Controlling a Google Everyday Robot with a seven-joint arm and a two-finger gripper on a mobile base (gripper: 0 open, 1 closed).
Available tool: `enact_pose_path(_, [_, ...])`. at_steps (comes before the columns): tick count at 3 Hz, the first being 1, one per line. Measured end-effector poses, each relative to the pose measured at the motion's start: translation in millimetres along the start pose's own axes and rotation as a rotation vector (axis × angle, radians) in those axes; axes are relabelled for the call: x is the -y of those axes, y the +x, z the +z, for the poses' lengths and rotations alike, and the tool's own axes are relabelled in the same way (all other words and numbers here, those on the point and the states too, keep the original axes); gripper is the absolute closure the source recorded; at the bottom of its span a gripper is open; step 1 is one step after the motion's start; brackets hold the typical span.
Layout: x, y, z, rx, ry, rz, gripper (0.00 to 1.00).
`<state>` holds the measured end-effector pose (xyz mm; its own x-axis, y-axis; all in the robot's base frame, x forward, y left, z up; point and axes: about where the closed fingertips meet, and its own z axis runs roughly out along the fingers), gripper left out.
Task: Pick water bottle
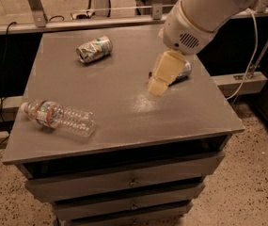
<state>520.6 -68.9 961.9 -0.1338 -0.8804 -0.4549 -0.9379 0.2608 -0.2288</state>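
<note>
Gripper (156, 86) over table (110, 91) right side, open or closed unclear; water bottle (58, 117) front-left, well apart.

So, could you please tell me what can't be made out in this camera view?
All in the camera view:
- Crushed silver-blue can: mostly hidden behind the cream end effector, which hovers over the right half of the grey cabinet top.
- White robot arm: cut off by the top edge.
- Clear ribbed plastic water bottle: label print too small to read.
</note>
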Motion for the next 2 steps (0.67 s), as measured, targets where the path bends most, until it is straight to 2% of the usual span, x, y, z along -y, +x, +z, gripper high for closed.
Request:
enact_pose_path(1, [-4,-42,38,0.074,-0.052,-0.021,0.0])
enact_pose_path(2, [-18,-93,90,0.137,-0.14,-0.043,0.0])
